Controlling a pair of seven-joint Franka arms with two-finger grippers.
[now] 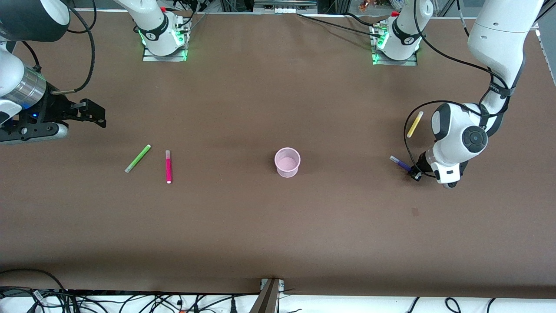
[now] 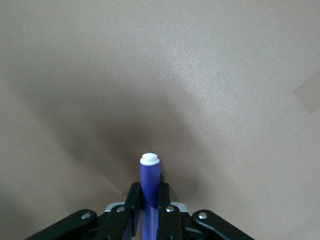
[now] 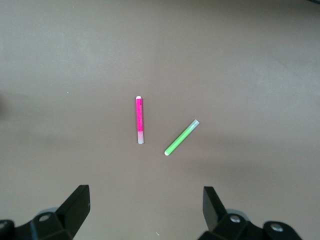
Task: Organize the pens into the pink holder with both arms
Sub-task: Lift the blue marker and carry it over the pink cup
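The left gripper [image 2: 148,212], low near the table's left-arm end, clamps the slim dark purple marker pen [image 2: 149,182]. Lift it vertically before carrying it to the pale pink translucent round cup [image 1: 287,162] at mid-table. The right gripper [image 3: 145,209] waits with fingers spread near the right-arm edge.

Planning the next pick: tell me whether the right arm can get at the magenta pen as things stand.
Probably yes. The right gripper hangs open above the table, the magenta pen lies flat by itself, and the green pen beside it does not touch it. Nothing shows between them.
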